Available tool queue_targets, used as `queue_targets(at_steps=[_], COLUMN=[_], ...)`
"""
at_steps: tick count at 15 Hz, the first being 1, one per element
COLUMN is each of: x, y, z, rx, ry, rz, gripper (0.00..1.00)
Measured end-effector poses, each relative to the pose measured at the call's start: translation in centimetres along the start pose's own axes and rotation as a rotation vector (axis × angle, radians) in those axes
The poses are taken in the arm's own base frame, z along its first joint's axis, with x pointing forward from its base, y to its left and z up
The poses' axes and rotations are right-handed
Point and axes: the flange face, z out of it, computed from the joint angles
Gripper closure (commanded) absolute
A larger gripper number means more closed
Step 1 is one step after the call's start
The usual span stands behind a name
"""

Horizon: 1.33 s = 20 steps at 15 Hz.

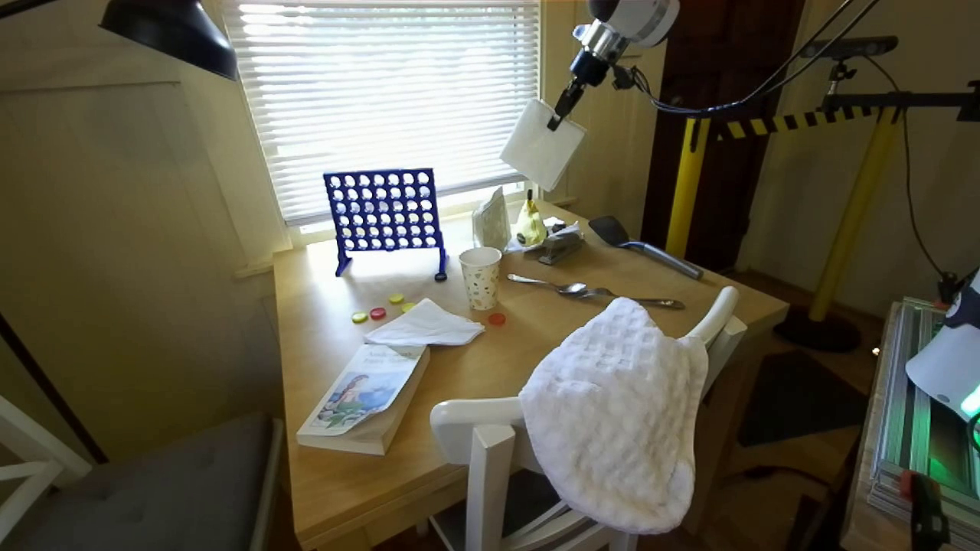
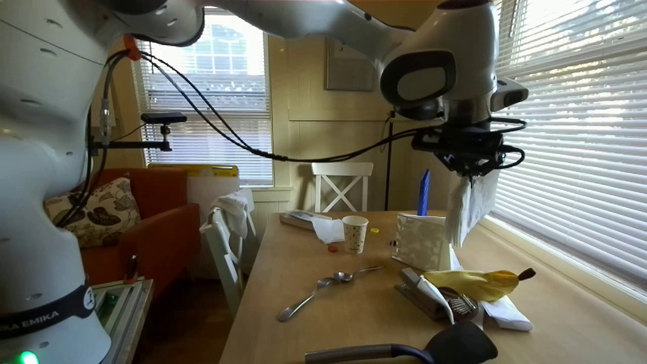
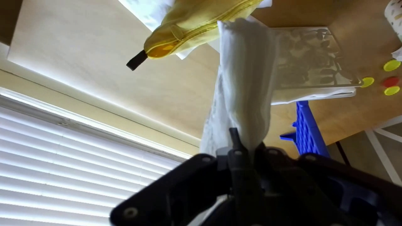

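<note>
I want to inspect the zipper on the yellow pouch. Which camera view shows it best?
The wrist view: from above and close up, the zipper shows along the yellow pouch, though the picture's top edge cuts both off. Both exterior views show the pouch smaller, but the zipper cannot be made out.

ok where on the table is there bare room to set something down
Widest, it seems, between the book, cup and chair. A smaller bare patch lies between the cutlery, stapler and spatula. It is crowded toward the window, where stapler, yellow pouch and patterned holder sit close together, with the white stack in the jaws hanging above.
</note>
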Motion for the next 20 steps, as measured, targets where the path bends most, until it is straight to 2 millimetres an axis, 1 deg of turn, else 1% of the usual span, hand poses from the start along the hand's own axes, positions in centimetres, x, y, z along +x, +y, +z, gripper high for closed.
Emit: queue_targets(at_steps=[1, 3, 5, 8, 11, 14, 17, 20], x=[-0.1, -0.2, -0.2, 0.5, 1.6, 2.7, 4.1, 5.6], y=[0.3, 0.5, 0.4, 0.0, -0.4, -0.4, -0.1, 0.1], z=[-0.2, -0.5, -0.1, 1.5, 3.9, 5.7, 6.9, 7.6], rx=[-0.003, -0.005, 0.006, 0.011, 0.004, -0.013, -0.035, -0.072], ry=[0.002, 0.005, 0.006, -0.041, -0.171, -0.278, -0.314, -0.297], rz=[0.003, 0.008, 0.009, -0.034, -0.082, -0.119, -0.148, -0.157], gripper=[0.98, 0.98, 0.98, 0.98, 0.98, 0.98, 0.98, 0.98])
